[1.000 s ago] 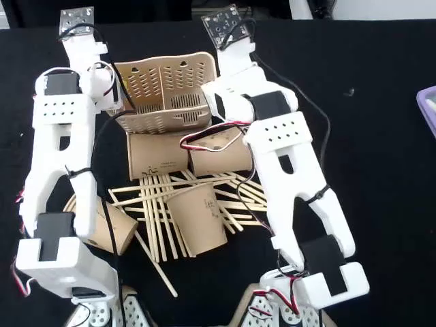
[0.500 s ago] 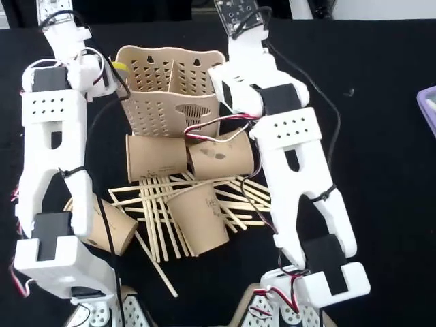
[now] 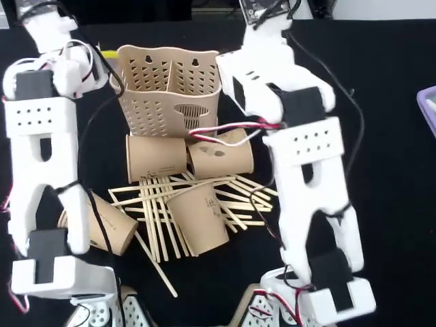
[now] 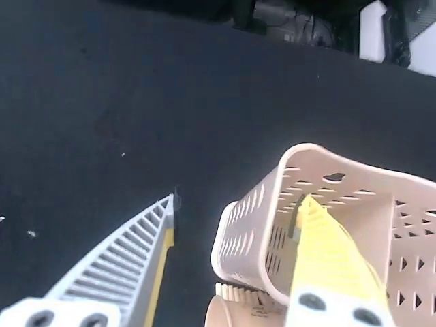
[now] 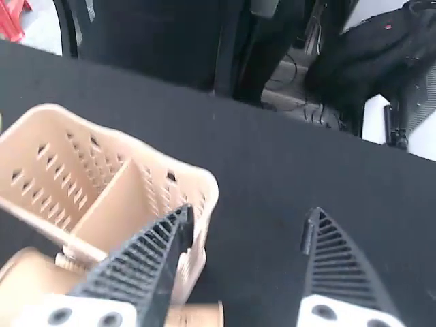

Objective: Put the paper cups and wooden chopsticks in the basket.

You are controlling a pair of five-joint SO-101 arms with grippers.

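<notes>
Lying by one basket (image 3: pixel 170 112): four cups (image 3: pixel 197 221)

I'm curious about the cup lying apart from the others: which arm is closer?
Left. The left arm passes right beside that cup; the right arm stands beyond the chopstick pile.

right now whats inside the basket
A divider shows inside the basket, nothing else seen; cups and chopsticks lie outside it. Its floor is hidden by the walls.

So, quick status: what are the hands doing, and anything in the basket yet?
Left hand open, straddling basket wall; right hand open by its other end. Paper cups, chopsticks on table, none seen inside. One cup lies atop the chopsticks.
</notes>
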